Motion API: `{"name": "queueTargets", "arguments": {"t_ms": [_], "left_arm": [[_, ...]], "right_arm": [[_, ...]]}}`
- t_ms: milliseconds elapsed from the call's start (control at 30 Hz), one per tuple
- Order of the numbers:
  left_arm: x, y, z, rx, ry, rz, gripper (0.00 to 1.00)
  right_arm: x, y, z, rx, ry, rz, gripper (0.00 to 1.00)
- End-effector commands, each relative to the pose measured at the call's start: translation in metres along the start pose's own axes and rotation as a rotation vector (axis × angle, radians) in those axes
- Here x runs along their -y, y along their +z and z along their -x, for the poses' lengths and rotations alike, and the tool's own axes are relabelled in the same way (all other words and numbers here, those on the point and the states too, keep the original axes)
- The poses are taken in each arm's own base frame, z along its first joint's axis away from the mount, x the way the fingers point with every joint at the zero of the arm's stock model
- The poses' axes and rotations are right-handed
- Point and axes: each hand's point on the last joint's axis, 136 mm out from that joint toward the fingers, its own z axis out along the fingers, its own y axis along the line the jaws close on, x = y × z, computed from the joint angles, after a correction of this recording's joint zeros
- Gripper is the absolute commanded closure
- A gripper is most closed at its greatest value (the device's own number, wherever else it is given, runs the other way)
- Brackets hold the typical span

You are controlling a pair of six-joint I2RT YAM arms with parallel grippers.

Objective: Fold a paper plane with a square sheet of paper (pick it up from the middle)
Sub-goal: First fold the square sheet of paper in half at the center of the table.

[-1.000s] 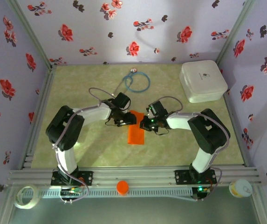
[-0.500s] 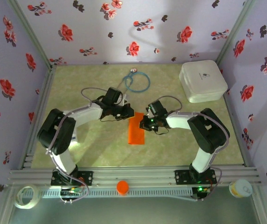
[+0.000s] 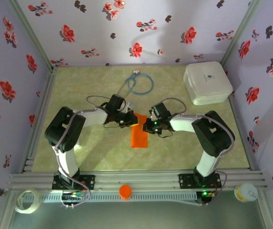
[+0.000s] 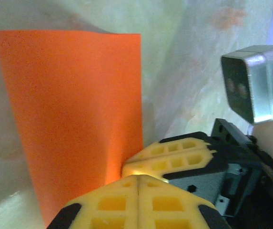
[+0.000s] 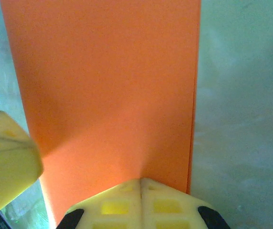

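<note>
The square sheet of paper [image 3: 138,134] lies flat in the middle of the bench [image 3: 93,152], between my two arms. It reads as a long narrow strip, and my right wrist view shows a doubled edge along one long side [image 5: 193,143], so I judge it folded in half. It is thin, light and limp (a careless drag would skate or crumple it on this smooth bench), yet it should take a sharp crease and keep it. My left jaws are pressed together with no gap and my right jaws are closed to a very thin gap, and their yellow fingertips [image 4: 107,202] [image 5: 112,207] come in at the strip's far end, one from each side. I cannot tell whether they pin the paper or only touch its edge. I would pin it with one tip and lift a free edge near its middle, gently. The white rounded box [image 3: 207,83] sits well apart, far right.
</note>
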Motion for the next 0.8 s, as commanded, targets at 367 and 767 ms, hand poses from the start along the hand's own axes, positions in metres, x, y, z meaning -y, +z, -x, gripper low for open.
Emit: {"name": "queueTargets", "arguments": {"t_ms": [367, 767], "left_arm": [[-0.067, 0.012, -0.023, -0.046, -0.065, 0.082, 1.0], [-0.012, -0.004, 0.019, 0.0, -0.007, 0.005, 1.0]], "right_arm": [[0.057, 0.01, -0.03, -0.068, 0.076, -0.194, 1.0], [0.057, 0.006, -0.03, -0.059, 0.079, -0.198, 1.0]]}}
